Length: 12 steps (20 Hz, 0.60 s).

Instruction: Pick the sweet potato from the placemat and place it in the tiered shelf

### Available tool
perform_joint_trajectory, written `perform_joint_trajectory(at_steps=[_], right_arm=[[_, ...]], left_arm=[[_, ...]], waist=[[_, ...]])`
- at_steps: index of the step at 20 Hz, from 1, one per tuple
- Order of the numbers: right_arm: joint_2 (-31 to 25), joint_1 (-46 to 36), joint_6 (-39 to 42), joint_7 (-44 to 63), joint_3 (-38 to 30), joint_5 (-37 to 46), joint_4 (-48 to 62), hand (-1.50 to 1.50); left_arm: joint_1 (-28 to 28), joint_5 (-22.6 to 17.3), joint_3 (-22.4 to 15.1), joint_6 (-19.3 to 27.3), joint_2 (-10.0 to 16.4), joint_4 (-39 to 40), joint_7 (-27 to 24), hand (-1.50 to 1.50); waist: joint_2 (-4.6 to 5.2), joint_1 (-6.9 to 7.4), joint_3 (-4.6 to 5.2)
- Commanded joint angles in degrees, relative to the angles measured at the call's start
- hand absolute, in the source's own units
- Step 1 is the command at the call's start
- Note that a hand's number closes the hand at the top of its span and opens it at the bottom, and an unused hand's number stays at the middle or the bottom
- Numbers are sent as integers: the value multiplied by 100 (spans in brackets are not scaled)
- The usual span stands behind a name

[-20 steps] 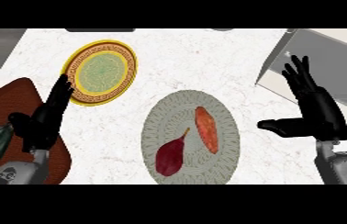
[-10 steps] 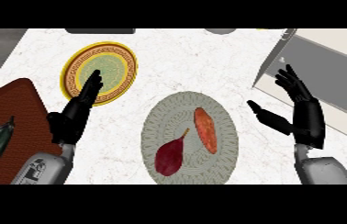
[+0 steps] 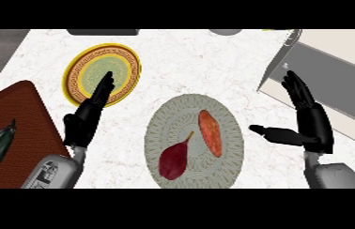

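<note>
Both robot hands hold nothing. In the head view, the right robot hand (image 3: pixel 312 125) stands just right of the placemat (image 3: pixel 173 115), with its fingers straight and slightly spread and its thumb pointing out toward the mat. The left robot hand (image 3: pixel 84 120) is held on its edge with straight fingers close together, their tips over the edge of a yellow-rimmed plate (image 3: pixel 125 59).

The sweet potato (image 3: pixel 210 132), which I take to be the orange oblong piece, lies on the mat's right half. It sits beside a dark red vegetable (image 3: pixel 176 158) and looks just apart from it.

The step in hand is the reach. The right robot hand is nearer and should come down over the sweet potato's middle. Its fingers should close across the short width without nudging the red neighbour.

The tiered shelf (image 3: pixel 326 68) stands at the right edge, behind that hand, so the carry looks short.

The worktop (image 3: pixel 208 73) is pale marbled stone. A brown board (image 3: pixel 24 115) lies at the left, and the items along the far edge are cut off.
</note>
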<state>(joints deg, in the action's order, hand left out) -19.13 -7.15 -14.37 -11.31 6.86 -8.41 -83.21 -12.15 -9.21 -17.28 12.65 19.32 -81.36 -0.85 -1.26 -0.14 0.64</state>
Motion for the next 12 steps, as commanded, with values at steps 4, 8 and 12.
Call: perform_joint_trajectory(at_steps=[4, 8, 12], right_arm=[[-957, -760, 776, 2151, 550, 353, -494, -150], [-1188, -1024, 1021, 3402, 856, 534, -1125, -150], [-1524, -1582, 1776, 4568, 1455, 637, -1578, -150]], left_arm=[[-74, 81, -15, 46, -179, 43, 119, 0], [27, 100, 112, -105, -91, 170, -94, 0], [-21, 175, 89, -77, -105, 170, -54, 0]], waist=[[115, 45, -49], [110, 27, -51], [107, 42, -44]])
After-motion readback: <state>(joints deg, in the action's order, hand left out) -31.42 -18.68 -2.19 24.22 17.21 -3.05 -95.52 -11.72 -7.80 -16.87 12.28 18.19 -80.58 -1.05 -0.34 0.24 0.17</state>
